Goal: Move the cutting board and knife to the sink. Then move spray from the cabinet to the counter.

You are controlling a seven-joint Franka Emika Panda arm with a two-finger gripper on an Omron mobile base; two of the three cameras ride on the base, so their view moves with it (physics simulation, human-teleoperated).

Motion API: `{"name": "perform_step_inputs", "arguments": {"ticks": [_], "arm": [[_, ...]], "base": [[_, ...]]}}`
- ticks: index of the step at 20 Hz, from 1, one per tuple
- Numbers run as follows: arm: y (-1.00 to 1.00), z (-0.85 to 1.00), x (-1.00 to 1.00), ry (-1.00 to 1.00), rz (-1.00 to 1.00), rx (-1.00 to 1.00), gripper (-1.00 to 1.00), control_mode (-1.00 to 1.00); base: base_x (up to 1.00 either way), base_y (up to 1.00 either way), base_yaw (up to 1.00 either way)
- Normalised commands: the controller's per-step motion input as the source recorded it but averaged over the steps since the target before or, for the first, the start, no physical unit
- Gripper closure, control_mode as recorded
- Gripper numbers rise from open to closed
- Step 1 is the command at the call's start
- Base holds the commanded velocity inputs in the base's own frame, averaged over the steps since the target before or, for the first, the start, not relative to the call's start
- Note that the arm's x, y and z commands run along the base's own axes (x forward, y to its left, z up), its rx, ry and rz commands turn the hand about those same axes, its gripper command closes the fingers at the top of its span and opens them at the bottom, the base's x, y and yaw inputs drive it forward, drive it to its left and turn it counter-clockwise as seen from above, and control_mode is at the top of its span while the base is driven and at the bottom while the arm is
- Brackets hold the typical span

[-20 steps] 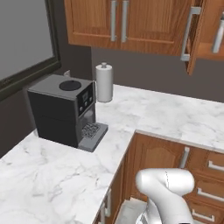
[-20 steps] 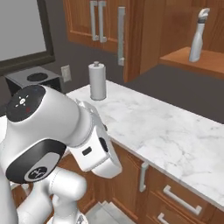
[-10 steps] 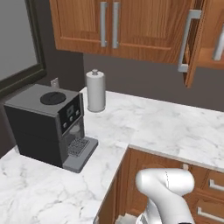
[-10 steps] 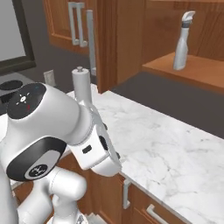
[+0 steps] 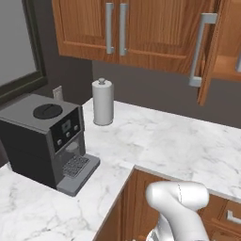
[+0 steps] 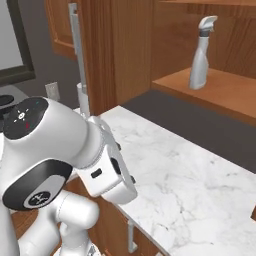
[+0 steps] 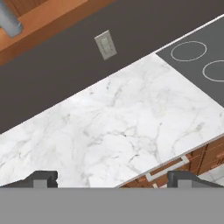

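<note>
Marble counter sits bare under the open cabinet. Spray stands on its shelf. Gripper jaws are spread wide, holding nothing.

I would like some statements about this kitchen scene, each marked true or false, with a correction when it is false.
1. The spray stands upright on a shelf of the open cabinet. True.
2. The claw is shut on the spray. False: its jaws are wide apart and hold nothing.
3. A paper-towel roll stands on the counter. True.
4. The coffee machine lies on its side. False: it stands upright.
</note>
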Motion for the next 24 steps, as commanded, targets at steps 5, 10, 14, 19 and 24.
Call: {"name": "perform_step_inputs", "arguments": {"ticks": [5,10,14,19,24], "arm": [[0.0,0.0,0.0,0.0,0.0,0.0,-1.0,1.0],[0.0,0.0,0.0,0.0,0.0,0.0,-1.0,1.0],[0.0,0.0,0.0,0.0,0.0,0.0,-1.0,1.0],[0.0,0.0,0.0,0.0,0.0,0.0,-1.0,1.0],[0.0,0.0,0.0,0.0,0.0,0.0,-1.0,1.0]], "base": [[0.28,-0.54,0.01],[0.39,-0.04,-0.18],[0.18,-0.02,-0.28],[0.0,-0.01,-0.35],[0.0,-0.06,-0.31]]}}
